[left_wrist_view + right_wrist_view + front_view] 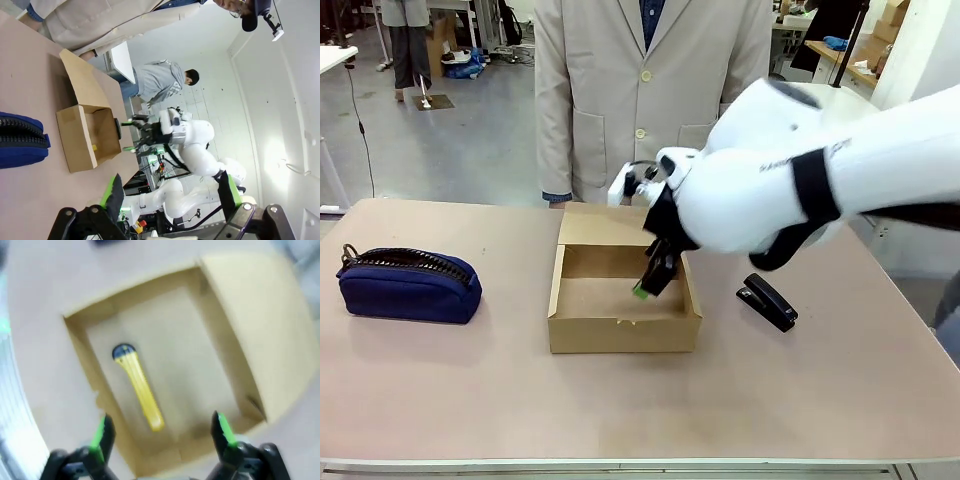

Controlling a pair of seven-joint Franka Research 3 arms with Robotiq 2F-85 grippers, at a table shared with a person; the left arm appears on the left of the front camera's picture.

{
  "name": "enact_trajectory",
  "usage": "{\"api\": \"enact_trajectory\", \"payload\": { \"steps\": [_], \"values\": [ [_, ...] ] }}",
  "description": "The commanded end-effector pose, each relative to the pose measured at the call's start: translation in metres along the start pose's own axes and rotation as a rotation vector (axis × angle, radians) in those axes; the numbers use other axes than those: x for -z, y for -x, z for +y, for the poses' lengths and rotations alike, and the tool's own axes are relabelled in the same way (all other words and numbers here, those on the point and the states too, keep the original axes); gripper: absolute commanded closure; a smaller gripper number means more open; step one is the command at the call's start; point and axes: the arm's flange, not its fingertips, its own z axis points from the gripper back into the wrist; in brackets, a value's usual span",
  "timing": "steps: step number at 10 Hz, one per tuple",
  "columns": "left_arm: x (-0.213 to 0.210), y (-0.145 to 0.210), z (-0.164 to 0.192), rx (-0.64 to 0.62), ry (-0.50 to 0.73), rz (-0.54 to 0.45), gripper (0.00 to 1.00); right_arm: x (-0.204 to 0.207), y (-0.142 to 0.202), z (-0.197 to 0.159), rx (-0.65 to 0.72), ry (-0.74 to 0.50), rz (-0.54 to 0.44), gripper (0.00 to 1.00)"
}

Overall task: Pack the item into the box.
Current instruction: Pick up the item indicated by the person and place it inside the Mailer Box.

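While right tool (161, 424) hangs spread over box (620, 335), item (140, 385) lies inside, left tool (167, 182) spread

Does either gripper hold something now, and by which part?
Nothing is held. The item lies free in the box below the open right gripper; the left gripper is open too.

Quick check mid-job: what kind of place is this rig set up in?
Probably a lab or workshop rather than a home: there is a bare grey floor, a cluttered workbench behind the person, and cardboard cartons stored at the back.
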Motion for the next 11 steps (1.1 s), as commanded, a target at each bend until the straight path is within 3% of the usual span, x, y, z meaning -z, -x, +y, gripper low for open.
{"api": "enact_trajectory", "payload": {
  "steps": [1, 2, 3, 4, 5, 8, 10, 11],
  "values": [
    [0.001, -0.001, -0.003, 0.02, 0.025, -0.009, 0.0, -0.09, 0.018, -0.029, 0.456, -0.016, -0.129, 0.0],
    [0.001, -0.001, -0.003, 0.02, 0.025, -0.009, 0.0, -0.131, 0.043, -0.047, 0.77, -0.04, -0.19, 0.0],
    [0.001, -0.001, -0.003, 0.02, 0.025, -0.009, 0.0, -0.158, 0.072, -0.061, 0.975, -0.141, -0.222, 0.0],
    [0.001, -0.001, -0.003, 0.02, 0.025, -0.009, 0.0, -0.176, 0.109, -0.076, 1.165, -0.161, -0.269, 0.0],
    [0.001, -0.001, -0.003, 0.02, 0.025, -0.009, 0.0, -0.191, 0.149, -0.088, 1.279, -0.234, -0.329, 0.0],
    [0.001, -0.001, -0.003, 0.02, 0.025, -0.009, 0.0, -0.231, 0.273, -0.082, 1.42, -0.617, -0.623, 0.0],
    [0.001, -0.001, -0.003, 0.02, 0.025, -0.009, 0.0, -0.248, 0.346, -0.091, 1.499, -0.799, -0.775, 0.0],
    [0.001, -0.001, -0.003, 0.02, 0.025, -0.009, 0.0, -0.253, 0.381, -0.103, 1.587, -0.805, -0.874, 0.0]
  ]
}}
